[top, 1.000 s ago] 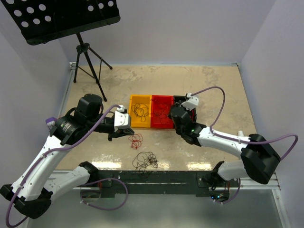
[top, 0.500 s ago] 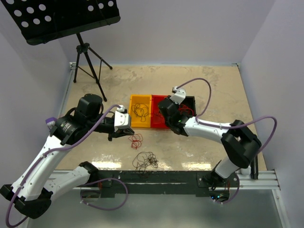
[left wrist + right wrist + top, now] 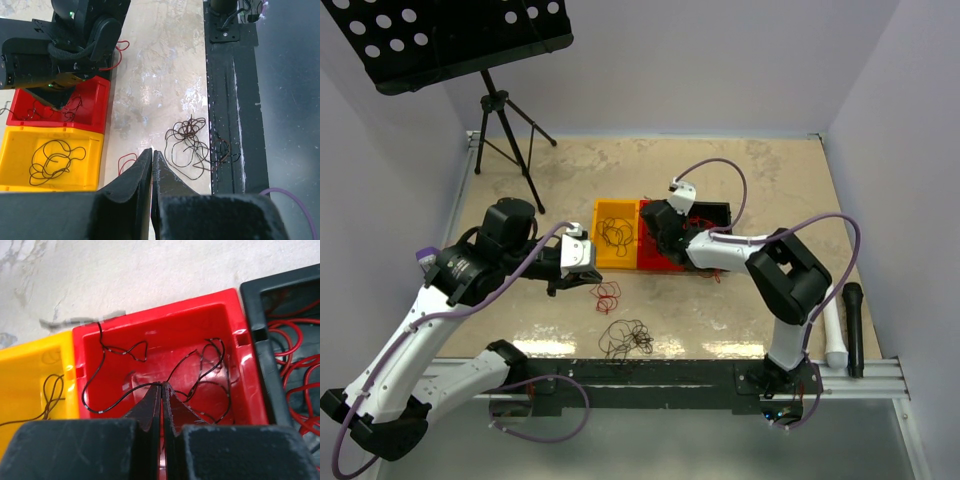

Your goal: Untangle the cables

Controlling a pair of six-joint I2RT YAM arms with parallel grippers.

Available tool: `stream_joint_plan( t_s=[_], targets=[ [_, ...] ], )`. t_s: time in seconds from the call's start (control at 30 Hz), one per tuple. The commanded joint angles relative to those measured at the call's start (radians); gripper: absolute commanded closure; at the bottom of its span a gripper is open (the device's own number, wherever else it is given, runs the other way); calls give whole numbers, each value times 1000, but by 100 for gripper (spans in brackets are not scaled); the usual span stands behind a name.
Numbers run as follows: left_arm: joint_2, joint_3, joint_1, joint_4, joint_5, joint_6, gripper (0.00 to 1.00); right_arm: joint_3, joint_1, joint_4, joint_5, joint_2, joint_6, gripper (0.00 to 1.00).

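Note:
A red cable (image 3: 608,293) curls on the table below the tips of my left gripper (image 3: 592,281), which is shut and empty. In the left wrist view the red cable (image 3: 126,161) loops out from behind the gripper (image 3: 152,151). A dark brown tangle of cables (image 3: 625,338) (image 3: 192,145) lies near the table's front edge. My right gripper (image 3: 660,240) (image 3: 162,384) is down in the red tray (image 3: 150,320), shut on a black cable (image 3: 115,400) that runs to its tips. More black cable (image 3: 220,365) lies in that tray.
A yellow tray (image 3: 601,258) holds a dark cable (image 3: 52,160). A black tray (image 3: 720,208) holds red cables (image 3: 295,365). A tripod stand (image 3: 505,130) rises at back left. A black stick (image 3: 850,325) and a white tube (image 3: 833,340) lie at the right. The black rail (image 3: 232,100) borders the front.
My right arm has swung left, from over the black tray to the red tray, with its jaws shut throughout. The left arm and the red cable have stayed still.

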Motion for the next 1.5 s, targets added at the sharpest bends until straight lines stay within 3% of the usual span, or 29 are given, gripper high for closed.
stream_joint_plan(
  t_s=[0.0,0.1,0.33,0.43,0.6,0.9,1.07,1.27,1.47],
  targets=[
    [-14,14,-4,13,3,22,92,49,-22,3,-18,-22,-18,100],
    [-10,11,-2,17,2,22,92,76,-24,-11,-34,-25,-41,98],
    [-7,14,-1,14,-8,22,92,80,-24,-28,-71,-98,-75,52],
    [-2,17,-2,17,-11,24,91,70,-24,-37,-74,-141,-81,41],
    [6,20,-1,17,-12,22,91,73,-24,-74,-77,-198,-86,38],
    [26,-22,13,63,-109,-14,89,23,14,-45,-187,-376,-147,44],
    [130,-49,174,57,-72,22,83,-95,202,53,-241,-453,-205,44],
    [210,-94,388,71,-21,67,75,-233,391,127,-250,-433,-126,43],
    [224,-100,444,36,-8,116,75,-212,459,133,-252,-283,-109,35]
  ],
)
